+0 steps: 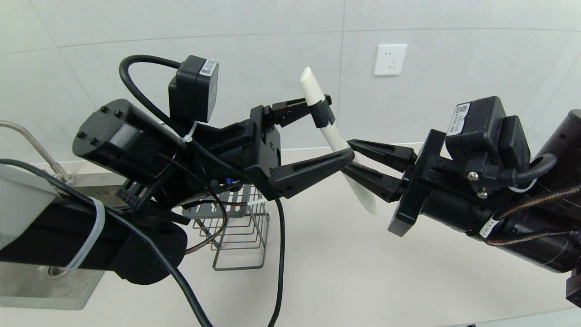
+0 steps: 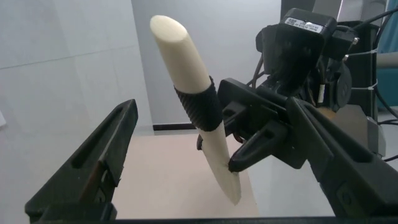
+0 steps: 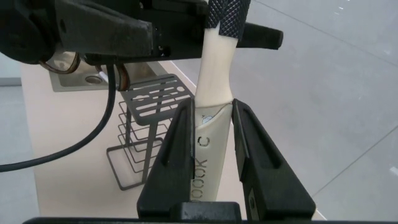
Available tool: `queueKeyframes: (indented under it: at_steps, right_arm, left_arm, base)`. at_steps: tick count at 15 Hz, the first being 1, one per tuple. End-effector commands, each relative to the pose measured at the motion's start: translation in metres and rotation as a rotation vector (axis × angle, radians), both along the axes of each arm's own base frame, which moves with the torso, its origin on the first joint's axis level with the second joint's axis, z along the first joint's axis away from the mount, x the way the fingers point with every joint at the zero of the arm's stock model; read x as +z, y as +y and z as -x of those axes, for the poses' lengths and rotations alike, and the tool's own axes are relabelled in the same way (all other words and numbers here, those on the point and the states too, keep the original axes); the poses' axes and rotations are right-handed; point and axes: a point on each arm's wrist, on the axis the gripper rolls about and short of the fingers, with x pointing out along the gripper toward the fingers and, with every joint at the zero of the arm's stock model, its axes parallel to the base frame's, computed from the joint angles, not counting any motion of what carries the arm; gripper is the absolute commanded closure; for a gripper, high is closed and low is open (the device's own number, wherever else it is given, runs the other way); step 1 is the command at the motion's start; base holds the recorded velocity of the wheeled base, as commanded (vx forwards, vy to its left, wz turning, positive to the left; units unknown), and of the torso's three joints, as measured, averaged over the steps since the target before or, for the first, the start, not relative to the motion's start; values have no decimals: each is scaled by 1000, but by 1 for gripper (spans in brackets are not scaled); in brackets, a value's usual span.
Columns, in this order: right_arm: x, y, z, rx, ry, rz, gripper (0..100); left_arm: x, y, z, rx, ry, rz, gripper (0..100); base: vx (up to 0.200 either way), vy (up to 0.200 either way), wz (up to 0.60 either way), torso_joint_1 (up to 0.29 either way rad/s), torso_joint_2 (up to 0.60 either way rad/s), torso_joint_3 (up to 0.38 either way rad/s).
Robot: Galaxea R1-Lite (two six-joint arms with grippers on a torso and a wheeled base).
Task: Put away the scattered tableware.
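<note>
A white knife-like utensil (image 1: 335, 135) with a black knurled band around its handle hangs in the air above the beige counter, handle end up. My right gripper (image 1: 348, 156) is shut on its lower, blade half; in the right wrist view the fingers (image 3: 180, 149) press both sides of the white blade (image 3: 214, 81). My left gripper (image 1: 340, 126) stands open around the handle. Its upper finger lies close to the black band (image 1: 322, 113) and its lower finger crosses in front of the blade. In the left wrist view the utensil (image 2: 199, 124) stands between the spread fingers.
A grey wire cutlery rack (image 1: 240, 227) stands on the counter below my left arm, with a steel sink (image 1: 45, 281) and faucet (image 1: 32, 145) further left. A wall socket (image 1: 390, 59) sits on the tiled wall behind. Open counter lies in front of the rack and to its right.
</note>
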Motion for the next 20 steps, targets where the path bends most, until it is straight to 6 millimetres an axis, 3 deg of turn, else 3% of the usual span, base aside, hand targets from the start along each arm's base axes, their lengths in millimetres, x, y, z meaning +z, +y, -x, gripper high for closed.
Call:
queueKeyframes:
  at_steps: [1, 3, 4, 11, 12, 17, 20]
  right_arm:
    - [0, 0, 0, 2, 0, 1, 100]
    - [-1, 1, 0, 3, 2, 4, 100]
    - [-1, 1, 0, 5, 2, 4, 100]
    - [1, 1, 0, 3, -3, -2, 100]
    - [1, 1, 0, 3, -3, -2, 0]
    - [-7, -2, 2, -7, 18, 16, 0]
    - [-3, -9, 6, -27, 11, -3, 0]
  left_arm:
    - [2, 0, 0, 0, -5, 5, 0]
    - [1, 0, 0, 0, -4, 4, 0]
    - [1, 0, 0, 0, -4, 4, 100]
    - [4, 1, 2, -1, -12, 8, 100]
    - [4, 1, 2, -1, -14, 8, 100]
    - [5, 6, -1, 62, 1, 34, 100]
    - [8, 29, -1, 138, 2, 40, 100]
  base:
    - [0, 0, 0, 0, 0, 0]
    - [0, 0, 0, 0, 0, 0]
    - [0, 0, 0, 0, 0, 0]
    - [0, 0, 0, 0, 0, 0]
    - [0, 0, 0, 0, 0, 0]
    - [0, 0, 0, 0, 0, 0]
    - [0, 0, 0, 0, 0, 0]
